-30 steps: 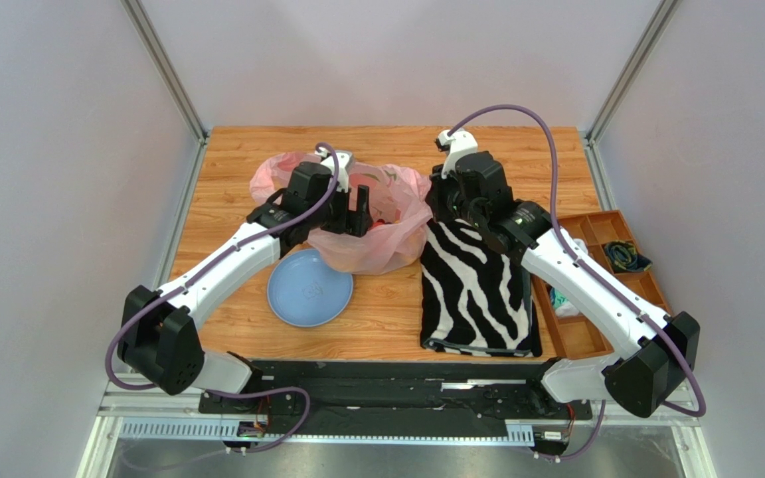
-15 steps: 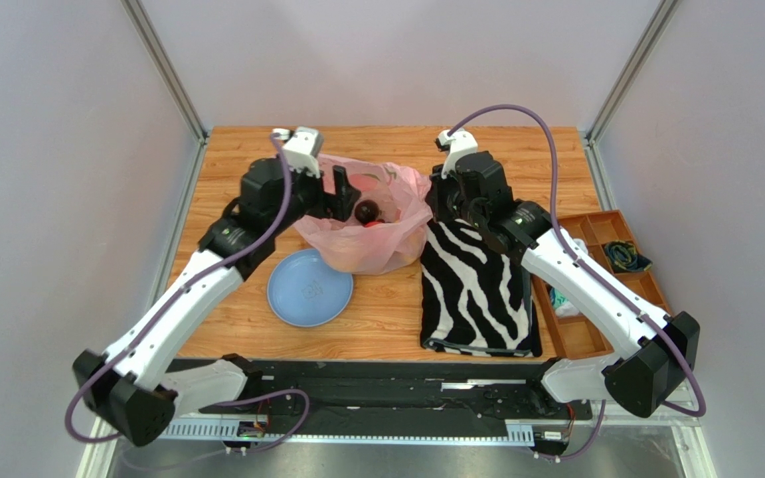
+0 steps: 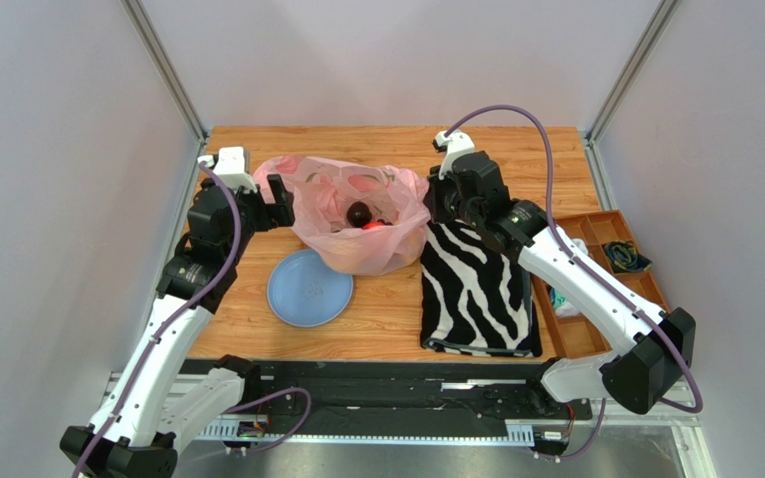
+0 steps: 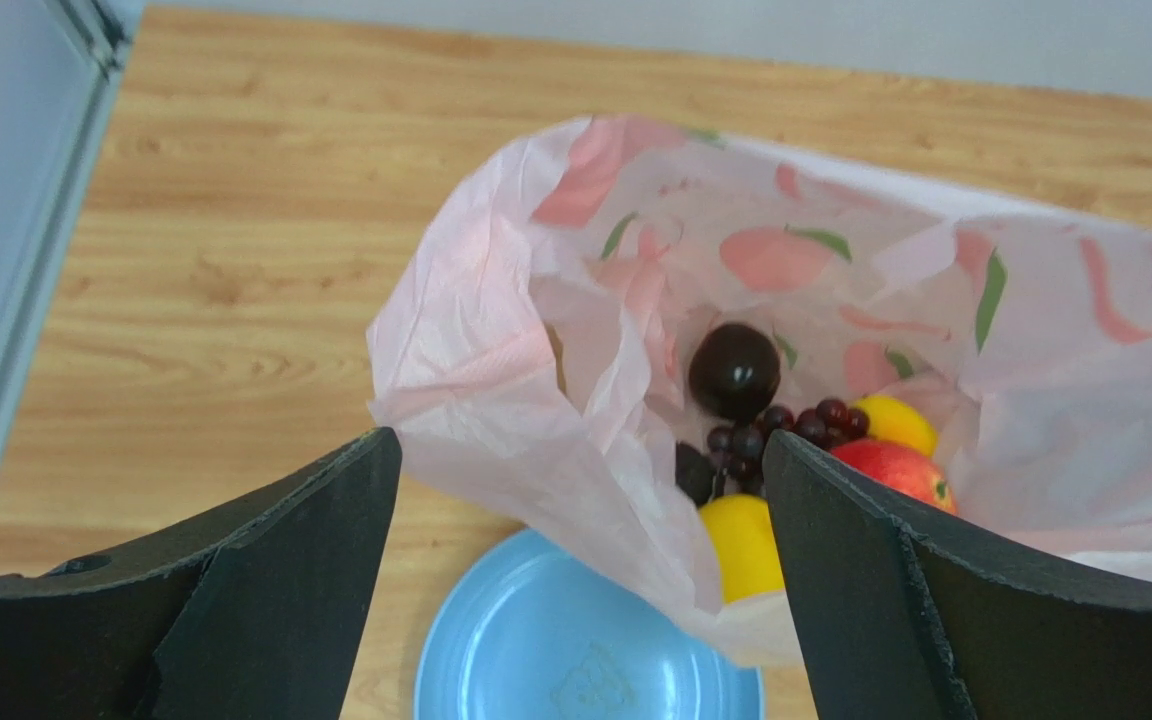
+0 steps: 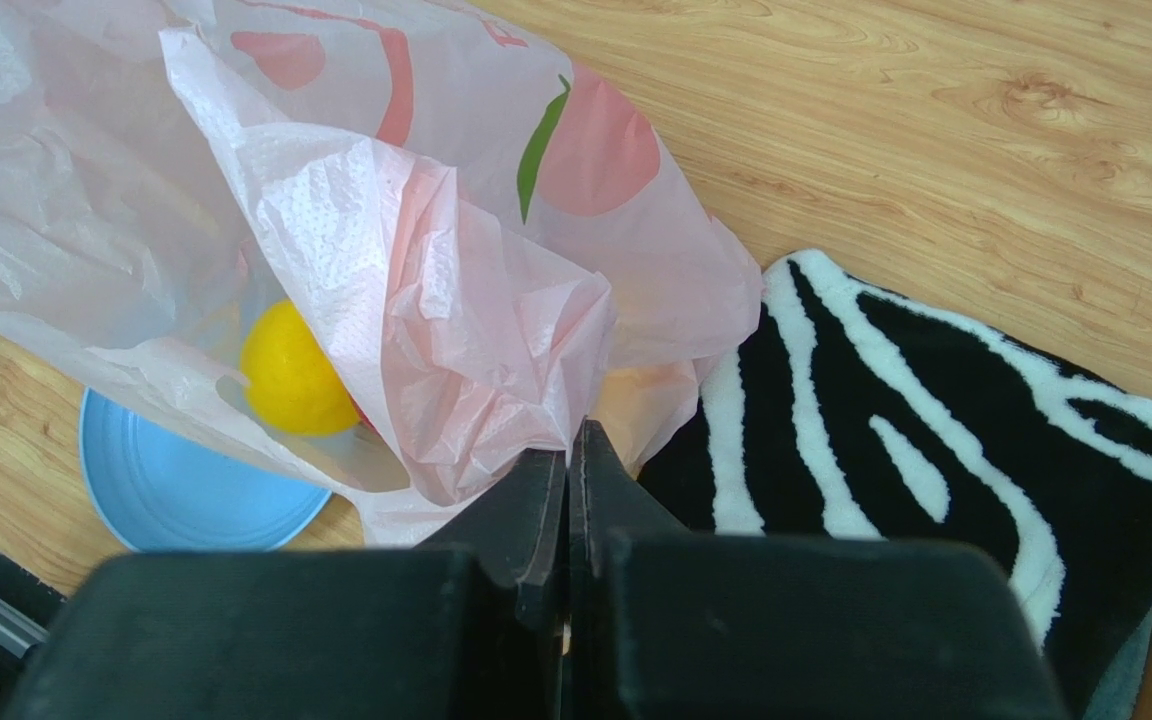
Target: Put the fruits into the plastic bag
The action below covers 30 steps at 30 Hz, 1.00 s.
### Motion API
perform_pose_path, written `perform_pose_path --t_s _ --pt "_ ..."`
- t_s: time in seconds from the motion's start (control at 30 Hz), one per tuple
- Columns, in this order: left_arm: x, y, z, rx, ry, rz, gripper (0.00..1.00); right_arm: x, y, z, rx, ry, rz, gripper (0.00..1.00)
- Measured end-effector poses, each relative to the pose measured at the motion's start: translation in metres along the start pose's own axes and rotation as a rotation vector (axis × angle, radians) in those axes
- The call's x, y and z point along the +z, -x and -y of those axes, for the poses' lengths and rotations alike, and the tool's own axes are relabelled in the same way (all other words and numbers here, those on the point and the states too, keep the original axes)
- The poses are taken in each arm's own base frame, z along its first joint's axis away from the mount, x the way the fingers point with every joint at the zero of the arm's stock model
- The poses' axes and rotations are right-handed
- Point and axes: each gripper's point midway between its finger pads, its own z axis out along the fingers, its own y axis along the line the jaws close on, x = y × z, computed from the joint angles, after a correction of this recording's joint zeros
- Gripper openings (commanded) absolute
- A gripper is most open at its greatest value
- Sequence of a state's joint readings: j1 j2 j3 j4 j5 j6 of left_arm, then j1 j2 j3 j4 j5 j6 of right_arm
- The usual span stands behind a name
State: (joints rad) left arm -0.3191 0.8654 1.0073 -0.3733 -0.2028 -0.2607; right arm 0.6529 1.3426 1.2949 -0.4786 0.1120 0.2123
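Sitting upper centre in the top view, plastic bag (image 3: 362,214) holds the fruits (image 4: 748,435); right gripper (image 5: 567,447) pinches its right rim, left gripper (image 3: 282,194) gapes empty at its left. Film judged thin, limp, tearable: grip bunched rim.

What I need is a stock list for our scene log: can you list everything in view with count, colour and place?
table: one, light wood, under everything
plastic bag: one, translucent pink with peach print, far centre
dark round fruit: one, near-black, inside bag
grape bunch: one, dark purple, inside bag
red apple: one, red, inside bag
yellow fruits: two, yellow-orange, inside bag
plate: one, blue, near side of bag
cloth: one, zebra black-and-white, right of bag
tray: one, orange, right edge, small items inside
left arm: one, white and black, left of bag, jaws open, holding nothing
right arm: one, white and black, over cloth, jaws shut on bag's edge
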Motion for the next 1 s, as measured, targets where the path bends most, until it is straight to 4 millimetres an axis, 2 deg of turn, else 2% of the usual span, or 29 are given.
perform_pose_path --t_s 0.1,0.3,0.4,0.67,0.77,0.87,1.0 --pt "0.003 -0.017 -0.005 -0.024 0.006 -0.051 0.96 0.0 0.0 0.0 0.001 0.001 -0.001 0.0" --pt "0.008 -0.03 -0.007 -0.076 -0.01 -0.089 0.9 0.0 0.0 0.0 0.001 0.001 -0.001 0.0" --pt "0.012 -0.037 -0.009 -0.092 -0.004 -0.11 0.9 0.0 0.0 0.0 0.001 0.001 -0.001 0.0" --pt "0.014 -0.038 -0.023 -0.096 0.067 -0.105 0.91 0.001 -0.002 0.0 0.0 0.0 -0.006 0.0" --pt "0.013 -0.036 -0.029 -0.1 0.091 -0.096 0.89 0.003 -0.004 0.0 0.0 0.0 -0.015 0.0" --pt "0.014 -0.037 -0.034 -0.106 0.107 -0.096 0.81 0.006 -0.007 -0.001 -0.002 0.002 -0.028 0.0" --pt "0.018 -0.041 -0.037 -0.122 0.11 -0.106 0.58 0.006 -0.009 0.0 -0.003 0.001 -0.035 0.0"
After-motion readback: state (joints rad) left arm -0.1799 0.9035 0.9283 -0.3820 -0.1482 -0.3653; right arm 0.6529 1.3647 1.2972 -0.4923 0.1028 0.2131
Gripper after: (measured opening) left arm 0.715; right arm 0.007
